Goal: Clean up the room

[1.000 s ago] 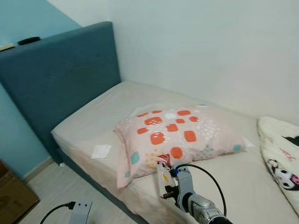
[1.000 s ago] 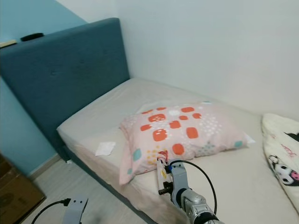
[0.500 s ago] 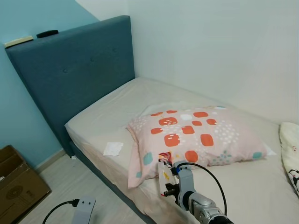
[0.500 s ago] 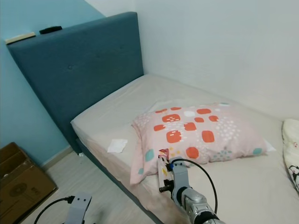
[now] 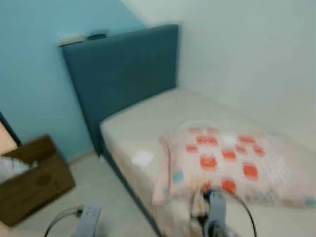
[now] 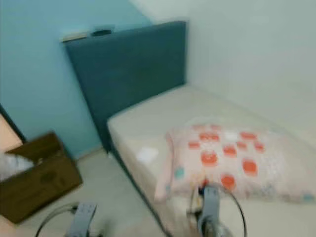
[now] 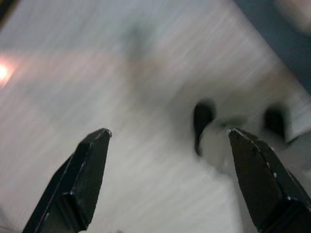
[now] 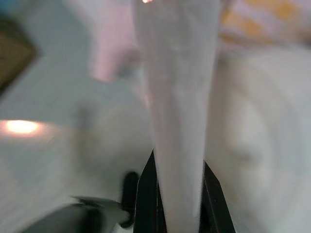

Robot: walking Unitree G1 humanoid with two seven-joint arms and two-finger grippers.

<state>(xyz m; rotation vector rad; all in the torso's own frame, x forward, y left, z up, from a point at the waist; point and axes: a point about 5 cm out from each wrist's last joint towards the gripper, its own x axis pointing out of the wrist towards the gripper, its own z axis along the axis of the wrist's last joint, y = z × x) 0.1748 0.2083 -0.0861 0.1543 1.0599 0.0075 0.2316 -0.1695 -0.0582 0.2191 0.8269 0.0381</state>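
Two grippers show low in the blurred head views. The right gripper (image 8: 170, 194) is held up in front of the near edge of the bed (image 5: 148, 123), its black fingers (image 8: 146, 199) clenched on a flat pale packet (image 8: 172, 97) that sticks out lengthwise beyond them; in the head view the packet's small coloured markings (image 5: 200, 195) can be made out just below the pillow, but what it is cannot be told. The left gripper (image 7: 167, 174) hangs lower at the left over the pale floor (image 7: 97, 73), its fingers spread wide apart and holding nothing.

On the bed lies a pink pillow (image 5: 232, 163) with orange-red patches and a few teal ones, set toward the right half of the mattress. A small white scrap of paper (image 5: 143, 158) lies on the sheet to the left of the pillow, near the bed's near edge. The dark blue headboard (image 5: 123, 74) stands at the far left end of the bed, against a light blue wall, with two small things on its top edge, too blurred to name. On the floor at the left sits an open brown cardboard box (image 5: 37, 182) with something white inside it.
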